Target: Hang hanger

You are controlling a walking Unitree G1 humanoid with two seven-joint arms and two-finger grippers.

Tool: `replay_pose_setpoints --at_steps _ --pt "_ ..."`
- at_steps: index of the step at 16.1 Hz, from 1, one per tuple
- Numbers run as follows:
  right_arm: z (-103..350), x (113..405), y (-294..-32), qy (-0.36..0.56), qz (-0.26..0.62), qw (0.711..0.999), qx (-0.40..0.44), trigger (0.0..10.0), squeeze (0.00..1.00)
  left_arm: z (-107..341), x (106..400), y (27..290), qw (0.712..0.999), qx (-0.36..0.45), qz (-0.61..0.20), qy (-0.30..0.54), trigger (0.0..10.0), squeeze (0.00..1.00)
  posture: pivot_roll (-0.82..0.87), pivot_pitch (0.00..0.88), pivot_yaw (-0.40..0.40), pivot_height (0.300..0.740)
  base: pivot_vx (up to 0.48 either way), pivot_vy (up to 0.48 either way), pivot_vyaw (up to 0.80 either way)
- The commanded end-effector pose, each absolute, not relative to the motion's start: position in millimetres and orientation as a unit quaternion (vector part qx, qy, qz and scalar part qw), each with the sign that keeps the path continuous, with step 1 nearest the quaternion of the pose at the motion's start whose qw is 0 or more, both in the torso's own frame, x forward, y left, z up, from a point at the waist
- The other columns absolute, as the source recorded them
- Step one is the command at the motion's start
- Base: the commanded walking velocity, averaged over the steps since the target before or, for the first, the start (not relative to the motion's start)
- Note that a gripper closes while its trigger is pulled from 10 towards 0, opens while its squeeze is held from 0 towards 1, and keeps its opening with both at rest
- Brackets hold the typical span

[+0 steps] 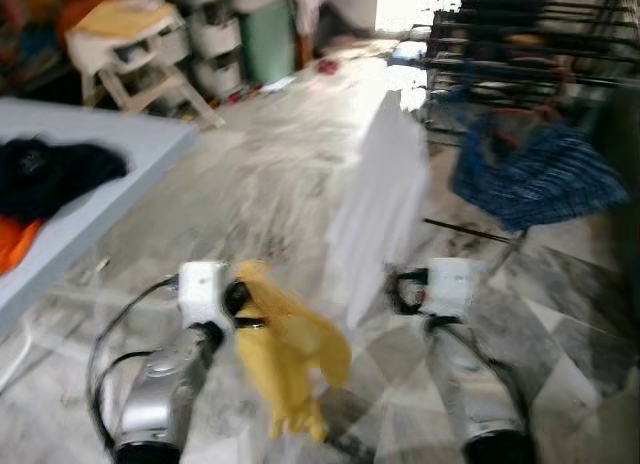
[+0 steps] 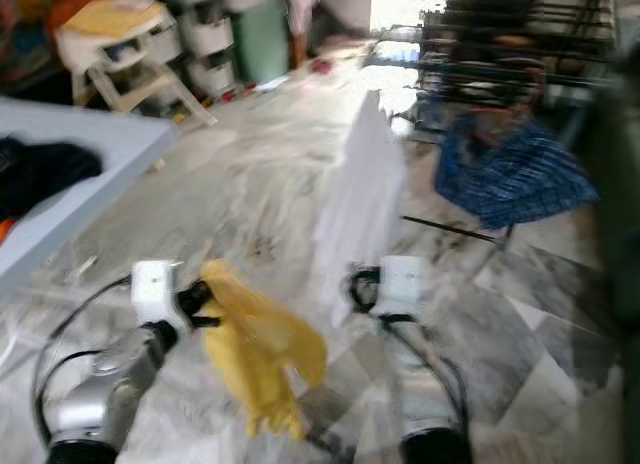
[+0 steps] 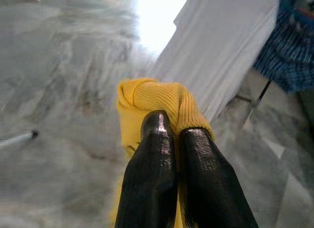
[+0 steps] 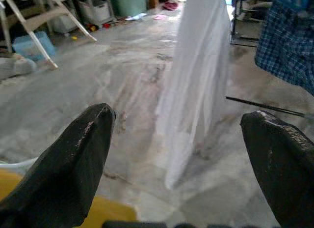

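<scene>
A yellow knitted garment (image 1: 290, 354) hangs from my left gripper (image 1: 240, 306), low in front of me. In the left wrist view the two black fingers (image 3: 152, 154) are pressed together on a fold of the yellow garment (image 3: 152, 102). My right gripper (image 4: 179, 120) is open, its fingers wide apart with nothing between them. In the head view the right gripper (image 1: 405, 289) is level with the left one. A white garment (image 1: 385, 204) hangs upright just beyond both grippers. The pictures are blurred, and I cannot make out a hanger.
A dark drying rack (image 1: 520, 34) stands at the back right with a blue plaid cloth (image 1: 535, 174) draped on it. A grey table (image 1: 110, 184) at the left carries a black garment (image 1: 50, 169) and an orange one (image 1: 15, 239). A white chair (image 1: 130, 54) and storage drawers (image 1: 215, 34) stand at the back.
</scene>
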State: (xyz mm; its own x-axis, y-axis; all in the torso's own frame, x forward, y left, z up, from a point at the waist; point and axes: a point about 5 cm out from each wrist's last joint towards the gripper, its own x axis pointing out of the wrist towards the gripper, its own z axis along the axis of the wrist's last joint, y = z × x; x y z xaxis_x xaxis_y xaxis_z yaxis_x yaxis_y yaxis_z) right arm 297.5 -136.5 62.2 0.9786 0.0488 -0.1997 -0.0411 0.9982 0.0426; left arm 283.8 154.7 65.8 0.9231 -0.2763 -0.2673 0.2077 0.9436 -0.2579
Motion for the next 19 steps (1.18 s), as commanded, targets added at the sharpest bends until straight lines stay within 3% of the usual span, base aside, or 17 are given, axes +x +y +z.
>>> replay_pose_setpoints --at_steps 1,9,14,19 --pt "62.7 298.1 -146.7 0.099 0.01 0.995 0.012 10.0 0.0 78.4 288.6 146.2 0.976 -0.111 -0.139 0.124 10.0 0.0 -0.07 0.0 0.071 0.74 0.326 0.0 0.0" --pt "70.1 301.6 -145.6 0.072 0.008 0.997 -0.011 10.0 0.0 79.4 286.1 147.3 0.977 -0.104 -0.139 0.126 10.0 0.0 -0.06 0.0 0.07 0.74 0.323 0.0 0.0" --pt "78.4 305.9 -147.3 0.057 0.003 0.998 -0.013 10.0 0.0 79.0 287.5 141.3 0.975 -0.101 -0.153 0.128 10.0 0.0 -0.07 0.0 0.081 0.74 0.366 0.0 -0.69" --pt "77.2 307.8 -143.9 0.058 0.005 0.998 -0.013 10.0 0.0 79.4 291.1 140.4 0.975 -0.098 -0.155 0.127 10.0 0.0 -0.07 0.0 0.079 0.74 0.381 0.0 0.0"
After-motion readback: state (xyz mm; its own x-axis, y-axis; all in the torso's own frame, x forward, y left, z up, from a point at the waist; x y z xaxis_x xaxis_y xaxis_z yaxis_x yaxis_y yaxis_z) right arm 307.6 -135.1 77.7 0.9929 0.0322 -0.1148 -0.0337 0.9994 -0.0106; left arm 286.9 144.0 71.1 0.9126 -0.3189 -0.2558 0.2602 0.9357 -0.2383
